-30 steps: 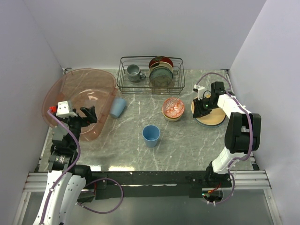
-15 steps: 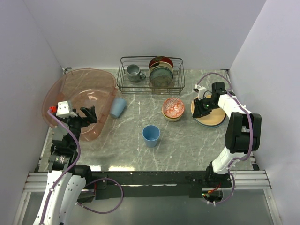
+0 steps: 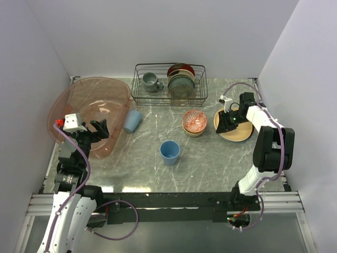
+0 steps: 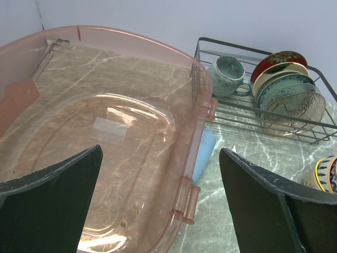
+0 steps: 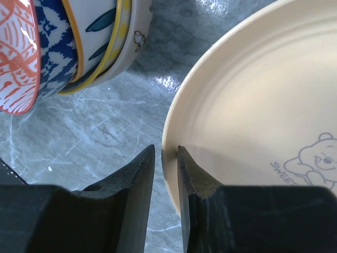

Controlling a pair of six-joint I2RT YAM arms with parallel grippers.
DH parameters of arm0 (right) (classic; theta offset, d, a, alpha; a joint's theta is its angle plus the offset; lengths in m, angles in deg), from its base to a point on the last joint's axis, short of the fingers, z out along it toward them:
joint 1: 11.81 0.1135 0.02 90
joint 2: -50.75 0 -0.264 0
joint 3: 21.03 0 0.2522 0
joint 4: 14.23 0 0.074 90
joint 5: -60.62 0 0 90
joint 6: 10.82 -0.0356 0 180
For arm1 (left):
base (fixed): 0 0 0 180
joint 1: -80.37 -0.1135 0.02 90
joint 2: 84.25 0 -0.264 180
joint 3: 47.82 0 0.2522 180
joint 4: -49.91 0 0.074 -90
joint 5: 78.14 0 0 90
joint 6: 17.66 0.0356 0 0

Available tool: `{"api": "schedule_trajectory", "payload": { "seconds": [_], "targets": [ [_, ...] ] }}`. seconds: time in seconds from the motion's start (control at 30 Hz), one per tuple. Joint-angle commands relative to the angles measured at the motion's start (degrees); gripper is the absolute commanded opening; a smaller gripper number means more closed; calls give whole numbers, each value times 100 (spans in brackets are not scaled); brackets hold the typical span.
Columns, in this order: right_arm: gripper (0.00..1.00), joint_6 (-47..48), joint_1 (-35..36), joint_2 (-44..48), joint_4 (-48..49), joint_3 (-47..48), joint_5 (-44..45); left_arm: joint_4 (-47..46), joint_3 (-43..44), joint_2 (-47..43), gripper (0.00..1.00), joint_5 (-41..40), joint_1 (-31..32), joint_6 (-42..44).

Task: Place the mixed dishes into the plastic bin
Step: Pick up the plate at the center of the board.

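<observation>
The pale orange-yellow plate [image 3: 238, 130] with a bear drawing lies at the right of the table. My right gripper [image 3: 227, 120] is shut on its left rim, one finger over and one under the edge [image 5: 166, 158]. A stack of bowls with the red-patterned bowl [image 3: 194, 122] on top stands just to its left, and the red-patterned bowl also shows in the right wrist view [image 5: 16, 52]. One light-blue cup [image 3: 169, 152] stands upright mid-table. Another [image 3: 132, 120] lies against the pinkish plastic bin [image 3: 89, 113]. My left gripper [image 3: 93, 130] is open and empty above the bin's near right rim [image 4: 197, 153].
A black wire rack [image 3: 168, 84] with a grey mug [image 4: 227, 75] and upright plates stands at the back, just right of the bin. White walls close in the table on the left, back and right.
The plate with my right gripper on its rim has shifted slightly to the left and back. The left arm has not moved.
</observation>
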Motion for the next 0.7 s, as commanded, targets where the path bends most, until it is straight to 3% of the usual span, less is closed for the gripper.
{"api": "schedule_trajectory", "payload": {
  "seconds": [0.0, 0.23, 0.57, 0.67],
  "targets": [
    [30, -49, -64, -13, -133, 274, -196, -265, -22, -57, 99, 15, 6, 45],
    [23, -58, -117, -39, -159, 282, -240, -265, -22, -57, 99, 15, 6, 45],
    [0, -58, -204, 13, -159, 379, -214, -265, -22, -48, 99, 23, 6, 54],
    [0, -32, -266, 92, -203, 475, -214, -274, -31, -66, 99, 67, 6, 54]
  ]
}}
